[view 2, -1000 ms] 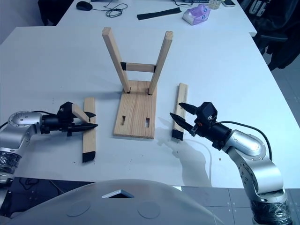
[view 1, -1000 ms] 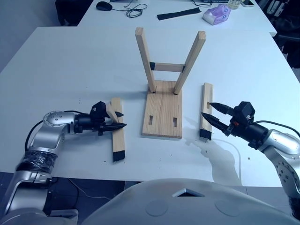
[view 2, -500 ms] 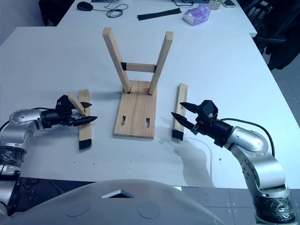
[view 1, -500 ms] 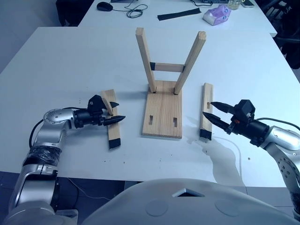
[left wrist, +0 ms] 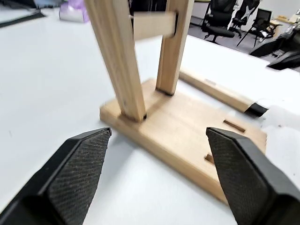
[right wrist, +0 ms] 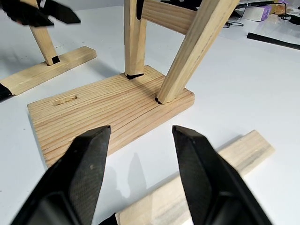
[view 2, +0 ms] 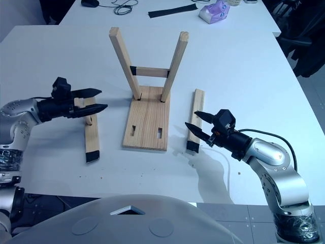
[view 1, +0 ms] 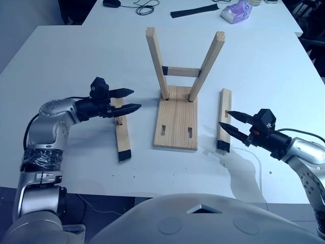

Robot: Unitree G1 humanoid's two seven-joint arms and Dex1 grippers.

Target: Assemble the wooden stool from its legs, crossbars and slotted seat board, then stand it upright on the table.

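Note:
The slotted seat board point(view 1: 175, 122) lies flat mid-table. Two legs point(view 1: 156, 61) stand in its far slots, joined by a crossbar point(view 1: 181, 72); its two near slots point(view 1: 176, 130) are open. To its left lies a loose leg point(view 1: 122, 137) with a short crossbar stub point(right wrist: 43, 43) sticking up from it. My left gripper point(view 1: 136, 99) hovers open just above that leg's far end, pointing at the board point(left wrist: 187, 126). A second loose leg point(view 1: 223, 114) lies right of the board. My right gripper point(view 1: 223, 118) is open over its near, black-tipped end, holding nothing.
A second table behind holds a black strip point(view 1: 195, 10), a purple pouch point(view 1: 236, 11), and cables point(view 1: 144, 6). The white table point(view 1: 76, 61) has free room to the far left and far right. Its front edge runs close below both arms.
My left gripper let go of the left leg's stub and rose, moving away from me. That leg slid a little away from me. The right arm stayed put.

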